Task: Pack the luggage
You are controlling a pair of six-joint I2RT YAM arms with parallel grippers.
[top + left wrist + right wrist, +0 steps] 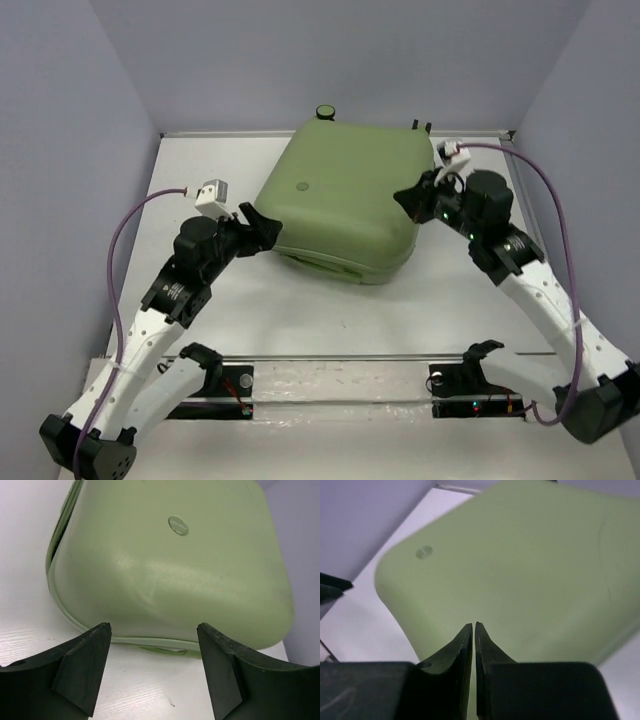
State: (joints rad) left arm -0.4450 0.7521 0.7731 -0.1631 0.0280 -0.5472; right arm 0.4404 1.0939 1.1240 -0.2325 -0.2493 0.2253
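Note:
The luggage [345, 195] is a light olive-green hard-shell suitcase lying closed at the back middle of the table, its round logo [303, 185] facing up. It fills the left wrist view [170, 565] and the right wrist view [520, 570]. My left gripper [262, 225] is open and empty, just off the suitcase's near-left corner, well above the table. My right gripper [408, 200] is shut and empty, with its tips over the right side of the top shell; I cannot tell if they touch it.
A small dark wheel [325, 112] and black feet [420, 125] show at the suitcase's far edge. Grey walls enclose the white table [330, 310] on three sides. A mounting rail [340, 385] with both arm bases runs along the near edge.

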